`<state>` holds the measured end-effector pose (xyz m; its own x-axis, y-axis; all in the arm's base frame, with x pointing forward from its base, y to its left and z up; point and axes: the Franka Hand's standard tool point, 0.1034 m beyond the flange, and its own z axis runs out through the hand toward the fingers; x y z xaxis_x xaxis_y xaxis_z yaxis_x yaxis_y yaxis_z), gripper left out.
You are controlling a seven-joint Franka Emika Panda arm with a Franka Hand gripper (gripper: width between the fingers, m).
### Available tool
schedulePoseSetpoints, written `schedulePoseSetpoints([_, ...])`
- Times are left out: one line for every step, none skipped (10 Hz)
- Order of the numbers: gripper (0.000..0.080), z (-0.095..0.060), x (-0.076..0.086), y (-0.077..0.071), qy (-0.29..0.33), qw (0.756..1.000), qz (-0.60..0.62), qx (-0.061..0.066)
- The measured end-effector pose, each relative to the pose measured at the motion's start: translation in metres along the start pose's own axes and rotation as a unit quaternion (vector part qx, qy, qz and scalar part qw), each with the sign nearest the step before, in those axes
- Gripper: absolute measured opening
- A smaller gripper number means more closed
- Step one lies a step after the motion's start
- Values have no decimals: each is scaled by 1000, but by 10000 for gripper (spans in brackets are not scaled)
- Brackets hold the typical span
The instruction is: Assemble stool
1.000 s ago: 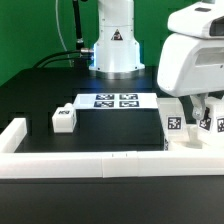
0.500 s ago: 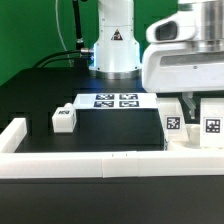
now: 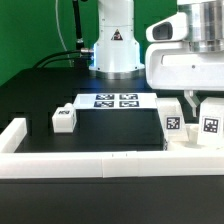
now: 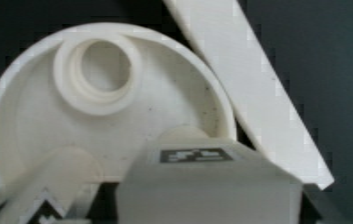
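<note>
The round white stool seat (image 4: 84,110) lies flat, with one empty round socket (image 4: 105,62) facing up. In the exterior view its tagged side (image 3: 172,124) shows at the right, in the corner behind the rail. My gripper (image 3: 205,108) hangs over the seat, shut on a white tagged leg (image 3: 212,126). From the wrist, that leg (image 4: 205,170) fills the space between my fingers, set in a socket of its own. A second leg (image 3: 64,118) rests on the black table at the exterior view's left.
The long white border rail (image 3: 100,160) runs along the table's front and up its left side, and passes close beside the seat (image 4: 244,90). The marker board (image 3: 112,101) lies in front of the arm's base (image 3: 115,45).
A second ago my gripper sat in the same place. It has turned with the leg, whose tag now faces the camera. It has turned a little more in the last half second.
</note>
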<state>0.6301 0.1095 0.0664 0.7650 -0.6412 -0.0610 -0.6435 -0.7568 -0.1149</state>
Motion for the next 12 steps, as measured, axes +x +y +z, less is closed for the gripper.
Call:
schedulePoseSetpoints([337,0,-2,-2,-1,997,79,1])
schedulePoseSetpoints([337,0,-1,-4,-2,989,149,11])
schedulePoseSetpoints([337,0,3,-4,1,974,223,34])
schedulePoseSetpoints([337,0,3,-5,-6,949,310,51])
schedulePoseSetpoints([337,0,2,-8,-19,920,386,63])
schedulePoseSetpoints([337,-1,3,-10,-29,899,431,70])
schedulePoseSetpoints([337,-1,2,-11,-35,876,475,75])
schedulePoseSetpoints([337,0,1,-12,-37,863,498,74])
schedulePoseSetpoints([337,0,1,-12,-39,851,518,73])
schedulePoseSetpoints([337,0,1,-12,-40,845,529,72])
schedulePoseSetpoints([337,0,0,-13,-45,825,559,72])
schedulePoseSetpoints([337,0,-1,-14,-52,795,600,73])
